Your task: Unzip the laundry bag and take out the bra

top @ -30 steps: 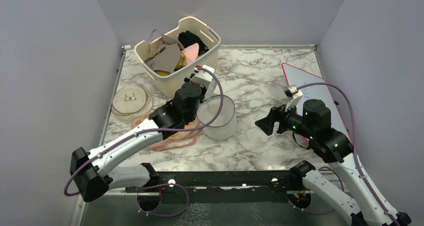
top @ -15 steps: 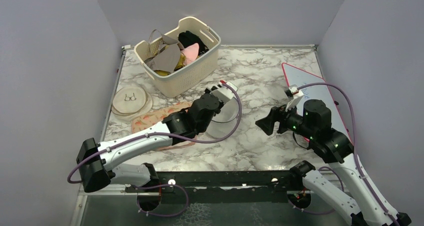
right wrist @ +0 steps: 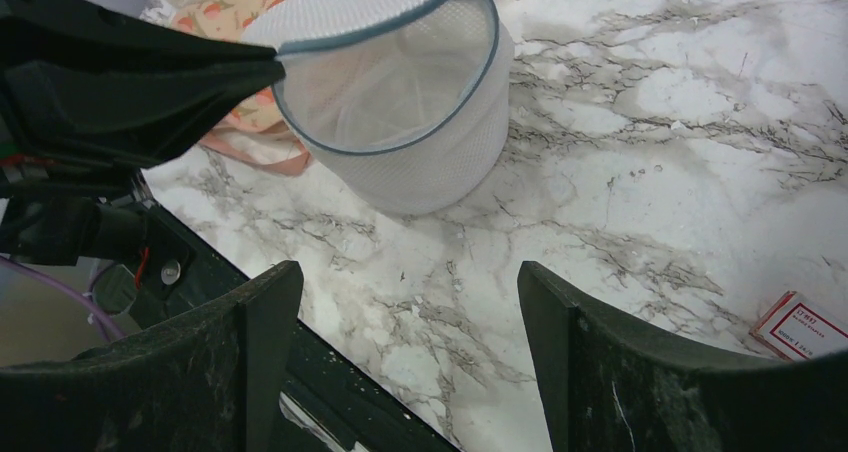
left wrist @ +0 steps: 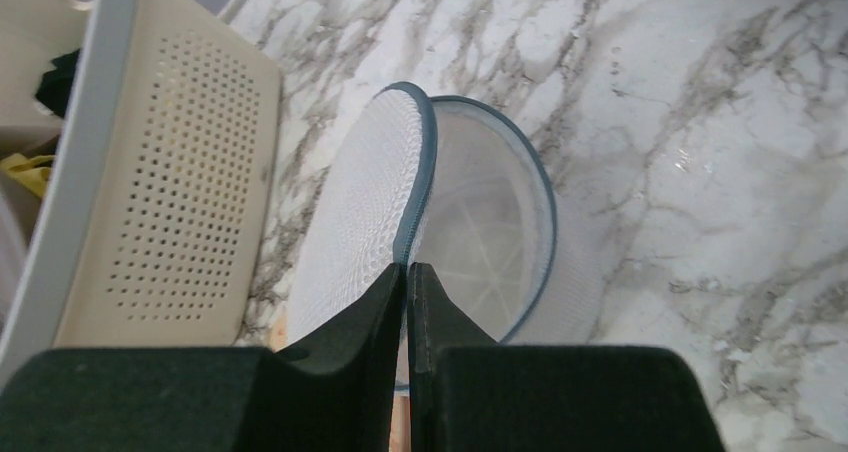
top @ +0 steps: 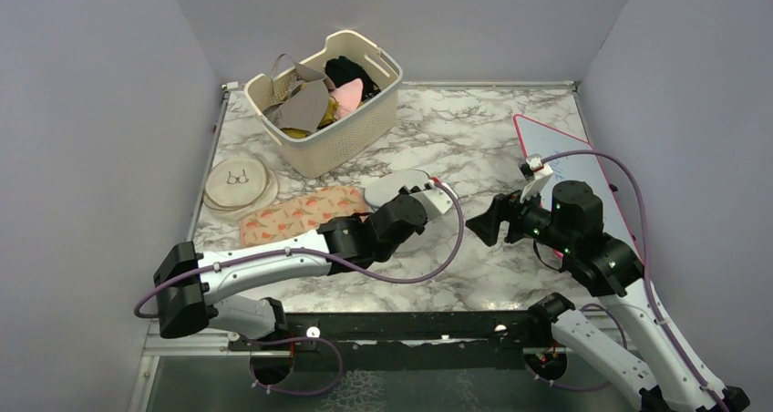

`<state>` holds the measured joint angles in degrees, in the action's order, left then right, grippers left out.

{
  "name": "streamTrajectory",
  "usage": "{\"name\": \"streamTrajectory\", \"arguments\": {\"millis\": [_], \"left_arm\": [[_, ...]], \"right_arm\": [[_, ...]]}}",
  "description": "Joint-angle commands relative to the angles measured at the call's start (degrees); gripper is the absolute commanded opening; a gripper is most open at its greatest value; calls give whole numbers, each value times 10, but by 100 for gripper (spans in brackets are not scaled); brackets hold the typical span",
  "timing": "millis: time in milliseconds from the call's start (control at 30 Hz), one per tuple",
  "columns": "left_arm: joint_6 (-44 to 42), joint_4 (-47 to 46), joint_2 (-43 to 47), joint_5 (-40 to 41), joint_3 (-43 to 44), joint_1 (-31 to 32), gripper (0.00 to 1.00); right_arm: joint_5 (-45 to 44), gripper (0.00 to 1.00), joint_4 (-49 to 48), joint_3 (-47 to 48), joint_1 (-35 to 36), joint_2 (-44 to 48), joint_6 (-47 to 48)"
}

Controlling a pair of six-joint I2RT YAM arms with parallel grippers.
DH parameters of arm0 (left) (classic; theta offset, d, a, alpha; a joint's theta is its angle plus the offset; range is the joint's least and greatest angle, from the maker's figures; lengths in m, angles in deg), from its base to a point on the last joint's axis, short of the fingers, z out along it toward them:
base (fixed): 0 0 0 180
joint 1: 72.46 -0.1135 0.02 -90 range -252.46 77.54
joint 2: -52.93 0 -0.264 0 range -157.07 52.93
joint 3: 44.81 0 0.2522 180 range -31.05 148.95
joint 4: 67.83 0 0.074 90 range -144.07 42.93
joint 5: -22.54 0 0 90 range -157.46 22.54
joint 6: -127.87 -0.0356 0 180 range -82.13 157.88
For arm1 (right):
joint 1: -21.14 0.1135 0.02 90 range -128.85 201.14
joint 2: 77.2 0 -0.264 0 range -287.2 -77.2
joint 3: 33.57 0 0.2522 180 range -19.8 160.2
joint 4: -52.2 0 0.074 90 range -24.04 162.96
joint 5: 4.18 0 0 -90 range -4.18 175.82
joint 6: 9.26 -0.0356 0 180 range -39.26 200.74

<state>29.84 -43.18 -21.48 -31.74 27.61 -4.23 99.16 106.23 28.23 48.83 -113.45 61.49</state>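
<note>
The left gripper (left wrist: 408,269), pinched on the zip edge, has travelled from beside the basket (top: 351,134) to the right and nearer, going round the laundry bag (right wrist: 430,162). The mesh lid (left wrist: 365,207) of the bag now stands lifted open. The peach pouch (top: 296,216), which the arm covered before, now lies uncovered.

laundry bag (right wrist: 420,142) | white mesh drum | unzipped, lid raised | upright, centre of table (right wrist: 660,82)
</note>
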Motion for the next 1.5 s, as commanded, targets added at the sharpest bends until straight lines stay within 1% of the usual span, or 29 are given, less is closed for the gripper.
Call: {"name": "streamTrajectory", "arguments": {"millis": [0,167,300,433,633,667,767,867,900,967,1067,1167,1333,1433,1467], "left_arm": [[84,41,-9,-71,-1,10,0],[169,37,1,-123,-51,11,0],[214,25,-11,-135,-79,11,0],[244,12,-29,-141,-90,11,0],[259,15,-28,-134,-92,11,0],[261,17,-26,-134,-92,11,3],[271,23,-17,-136,-89,11,28],[278,23,3,-144,-87,11,58],[279,24,12,-146,-87,10,65],[281,27,33,-146,-84,11,76],[274,36,69,-137,-74,11,86],[251,56,97,-120,-49,8,92],[238,85,138,-75,9,-15,99],[247,91,171,-68,27,-41,99],[230,92,178,-71,41,-53,99]], "right_arm": [[-6,77,-14,-5,1,4,-1],[-7,77,-15,-4,1,4,-1],[-9,77,-15,-6,1,4,-1],[-10,77,-14,-6,1,6,-1],[-11,77,-15,-6,1,12,-2],[-11,77,-15,-6,1,12,-2],[-9,77,-15,-6,1,9,-2],[-7,78,-16,-6,1,12,-1],[-6,78,-16,-7,1,12,-1],[-5,78,-16,-7,1,13,-1],[-5,78,-16,-6,1,12,0],[-7,78,-17,-7,1,16,0],[-3,78,-19,-7,1,21,2],[-3,78,-18,-2,1,27,2],[1,78,-17,4,0,30,5]]}}
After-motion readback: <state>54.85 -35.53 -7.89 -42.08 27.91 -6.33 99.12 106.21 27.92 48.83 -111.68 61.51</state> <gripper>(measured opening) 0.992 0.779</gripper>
